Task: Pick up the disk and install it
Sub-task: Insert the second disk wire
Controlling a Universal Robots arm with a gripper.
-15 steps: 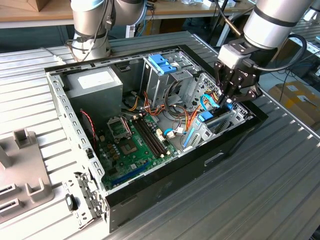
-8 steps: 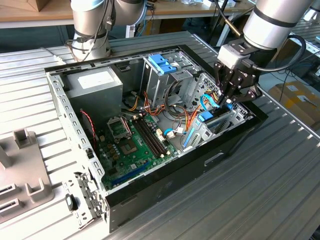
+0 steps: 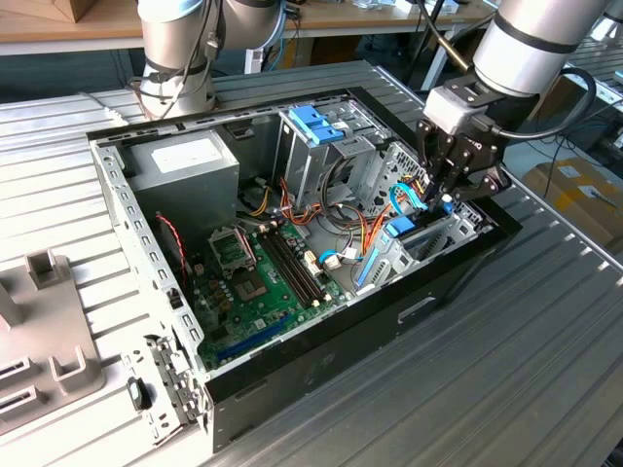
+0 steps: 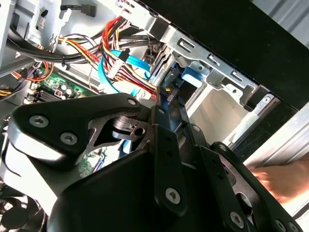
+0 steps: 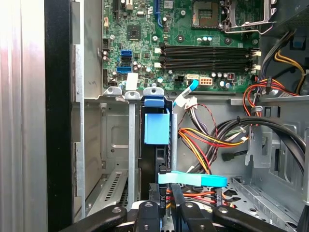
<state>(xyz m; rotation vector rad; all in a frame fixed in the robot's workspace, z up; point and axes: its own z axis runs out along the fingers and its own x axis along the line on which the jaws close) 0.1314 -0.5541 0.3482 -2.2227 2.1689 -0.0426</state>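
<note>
We see the gripper (image 3: pixel 446 195) reaching down into the open computer case (image 3: pixel 321 370), its fingers (image 5: pixel 166 193) closed on the disk (image 5: pixel 157 126). The disk stands on edge in the metal drive bay (image 5: pixel 131 145) beside the motherboard (image 5: pixel 193 43).

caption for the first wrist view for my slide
End effector closed on the blue-framed disk standing on edge in the drive bay, below the green motherboard.

open computer case (image 3: pixel 292 375) on slatted table (image 3: pixel 545 331) | green motherboard (image 3: pixel 258 282) | grey power supply (image 3: pixel 185 161) | drive cage (image 3: pixel 316 131)
</note>
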